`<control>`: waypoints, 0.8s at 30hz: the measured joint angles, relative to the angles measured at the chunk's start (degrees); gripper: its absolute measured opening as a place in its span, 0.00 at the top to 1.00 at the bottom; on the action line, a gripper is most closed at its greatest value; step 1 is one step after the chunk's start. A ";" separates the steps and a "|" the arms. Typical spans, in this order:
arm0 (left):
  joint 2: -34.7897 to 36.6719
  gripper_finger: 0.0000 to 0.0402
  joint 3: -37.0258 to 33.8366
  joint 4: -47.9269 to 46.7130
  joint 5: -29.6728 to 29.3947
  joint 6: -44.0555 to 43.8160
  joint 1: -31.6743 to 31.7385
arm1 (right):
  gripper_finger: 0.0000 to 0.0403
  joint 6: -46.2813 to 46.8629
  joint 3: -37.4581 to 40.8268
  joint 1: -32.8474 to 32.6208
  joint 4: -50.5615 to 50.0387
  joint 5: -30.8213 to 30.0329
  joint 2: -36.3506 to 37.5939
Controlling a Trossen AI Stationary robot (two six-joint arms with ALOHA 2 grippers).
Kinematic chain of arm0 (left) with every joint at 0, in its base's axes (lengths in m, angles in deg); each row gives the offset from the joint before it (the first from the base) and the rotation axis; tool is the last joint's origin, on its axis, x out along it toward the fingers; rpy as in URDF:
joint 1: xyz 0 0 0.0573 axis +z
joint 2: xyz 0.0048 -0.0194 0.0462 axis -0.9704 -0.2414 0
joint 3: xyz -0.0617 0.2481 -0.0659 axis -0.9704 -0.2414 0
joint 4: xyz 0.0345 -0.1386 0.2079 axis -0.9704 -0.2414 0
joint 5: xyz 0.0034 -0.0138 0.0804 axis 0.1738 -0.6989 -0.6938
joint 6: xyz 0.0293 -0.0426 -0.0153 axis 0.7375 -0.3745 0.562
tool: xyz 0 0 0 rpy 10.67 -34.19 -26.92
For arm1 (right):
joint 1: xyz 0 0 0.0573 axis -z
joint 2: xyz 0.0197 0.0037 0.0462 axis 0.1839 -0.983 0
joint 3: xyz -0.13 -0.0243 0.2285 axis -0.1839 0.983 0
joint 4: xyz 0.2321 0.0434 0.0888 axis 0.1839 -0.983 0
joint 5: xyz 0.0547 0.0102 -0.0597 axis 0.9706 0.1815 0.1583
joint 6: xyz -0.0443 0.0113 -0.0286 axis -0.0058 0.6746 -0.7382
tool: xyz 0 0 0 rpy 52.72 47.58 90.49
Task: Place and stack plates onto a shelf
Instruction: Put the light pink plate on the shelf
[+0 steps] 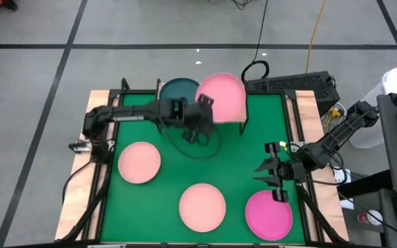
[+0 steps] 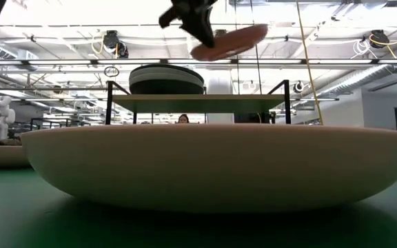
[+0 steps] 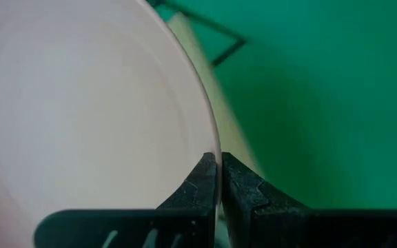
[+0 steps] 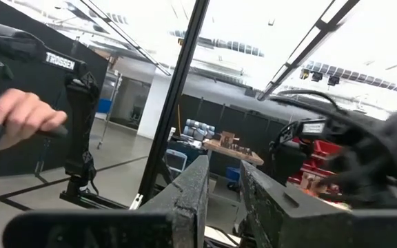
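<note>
Left gripper (image 1: 202, 117) clamped on the rim of a pink plate (image 1: 223, 98), carrying it above the shelf's (image 2: 198, 102) right half, tilted, not yet set down. Already up there on the left half: a stack (image 2: 166, 78) topped by a dark teal plate (image 1: 179, 89). Still waiting on the table (image 1: 267, 124): two peach plates (image 1: 139, 162) (image 1: 202, 206) and the magenta plate (image 1: 269, 214). Looks roughly half done. Right gripper (image 1: 276, 180) parked high above the table, fingers a little apart, holding nothing. Open board under the carried plate, shelf edge and the stack close by. Plenty of bare table between the remaining plates for the next pickups.
</note>
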 joint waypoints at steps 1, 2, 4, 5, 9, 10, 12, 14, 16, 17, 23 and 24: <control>0.00 0.98 0.00 1.18 1.21 1.16 1.16 | 0.83 0.00 0.00 0.00 -0.08 -0.04 0.00; 0.06 0.98 0.02 2.31 3.11 2.45 2.23 | 0.83 0.00 0.00 0.00 -0.19 -0.05 0.00; 0.13 0.98 0.04 4.13 6.85 4.58 3.96 | 0.83 -0.11 0.00 0.00 -0.19 -0.08 -0.02; 0.13 0.98 0.04 5.03 8.50 5.83 4.72 | 0.83 -0.49 0.00 0.00 -0.16 -0.09 -0.02; -0.72 0.98 0.09 9.02 13.91 9.61 7.49 | 0.83 -1.90 0.00 0.00 -0.02 -0.17 -0.02; -1.16 0.98 0.09 9.44 15.01 10.14 8.11 | 0.83 -2.35 0.00 0.00 0.00 -0.19 -0.02; -2.80 0.98 0.09 9.05 16.19 10.89 8.93 | 0.83 -2.78 0.00 0.00 0.09 -0.21 -0.02; -4.67 0.98 0.09 8.97 16.44 11.32 9.59 | 0.83 -3.06 0.00 0.00 0.07 -0.22 -0.02; -6.47 0.98 0.04 8.24 16.42 11.88 9.97 | 0.83 -3.17 0.00 0.00 0.26 -0.28 -0.02; -7.38 0.97 0.04 8.20 16.32 12.14 10.03 | 0.83 -3.19 0.00 0.00 0.35 -0.30 -0.02; -9.80 0.96 0.02 6.85 15.05 13.98 9.64 | 0.83 -3.78 0.00 0.00 0.44 -0.28 -0.02; -10.02 0.96 0.02 6.76 14.35 13.79 9.62 | 0.83 -3.98 0.00 0.00 0.44 -0.28 -0.02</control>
